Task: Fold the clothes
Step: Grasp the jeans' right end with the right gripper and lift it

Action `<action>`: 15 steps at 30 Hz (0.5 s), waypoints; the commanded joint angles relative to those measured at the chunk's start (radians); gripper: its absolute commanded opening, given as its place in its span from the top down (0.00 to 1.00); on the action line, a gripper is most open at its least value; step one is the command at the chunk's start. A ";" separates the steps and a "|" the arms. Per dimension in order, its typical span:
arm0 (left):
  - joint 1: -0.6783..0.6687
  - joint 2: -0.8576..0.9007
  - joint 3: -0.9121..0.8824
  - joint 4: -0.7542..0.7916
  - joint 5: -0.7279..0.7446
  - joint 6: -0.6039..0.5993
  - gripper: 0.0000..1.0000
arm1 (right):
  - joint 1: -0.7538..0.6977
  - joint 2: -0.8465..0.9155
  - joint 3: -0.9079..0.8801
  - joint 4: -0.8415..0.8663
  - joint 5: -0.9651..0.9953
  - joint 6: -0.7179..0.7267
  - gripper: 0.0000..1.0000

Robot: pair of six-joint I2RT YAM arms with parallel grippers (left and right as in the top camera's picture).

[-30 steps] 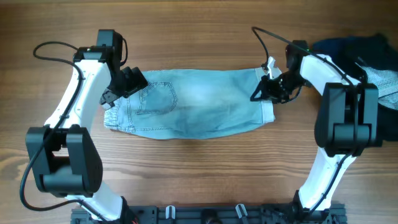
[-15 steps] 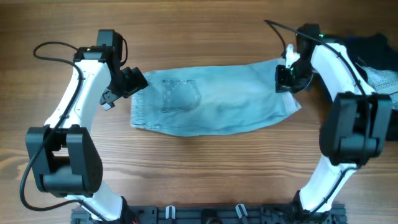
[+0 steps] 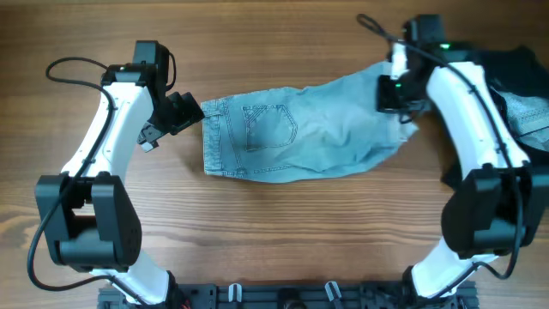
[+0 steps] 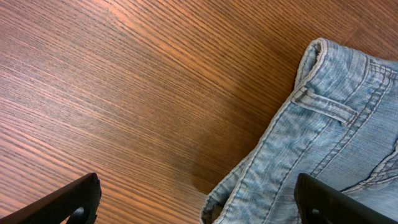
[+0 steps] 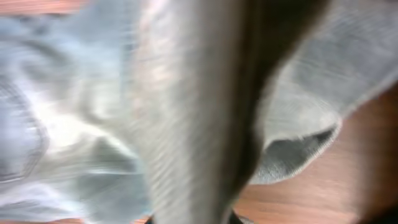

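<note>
Count: one pair of denim shorts (image 3: 300,137), one heap of dark garments (image 3: 513,69), one pale piece (image 3: 530,112) beside it, two hands (left hand (image 3: 182,113), right hand (image 3: 395,94)), one wooden surface (image 3: 274,223).

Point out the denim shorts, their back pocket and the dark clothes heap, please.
denim shorts (image 3: 343,142), overhead view, middle of the fabric.
back pocket (image 3: 270,127), overhead view, centre of the stitched panel.
dark clothes heap (image 3: 523,69), overhead view, navy top layer.

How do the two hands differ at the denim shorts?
Left hand is open, empty at the waistband of the faded-blue denim shorts; right hand is closed on their leg end. The left's fingers show wide apart; the right's are hidden by blurred cloth. Both sit at the shorts' ends.
</note>
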 commanded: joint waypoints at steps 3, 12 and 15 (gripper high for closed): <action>0.001 0.002 0.004 0.005 -0.003 -0.006 0.00 | 0.137 -0.025 0.025 0.076 -0.121 0.148 0.94; 0.001 0.002 0.004 -0.001 -0.003 -0.006 0.00 | 0.203 -0.034 0.025 0.177 -0.282 0.218 0.96; 0.001 0.003 0.004 -0.008 -0.003 -0.006 0.00 | 0.202 -0.072 0.026 0.193 -0.282 0.218 0.96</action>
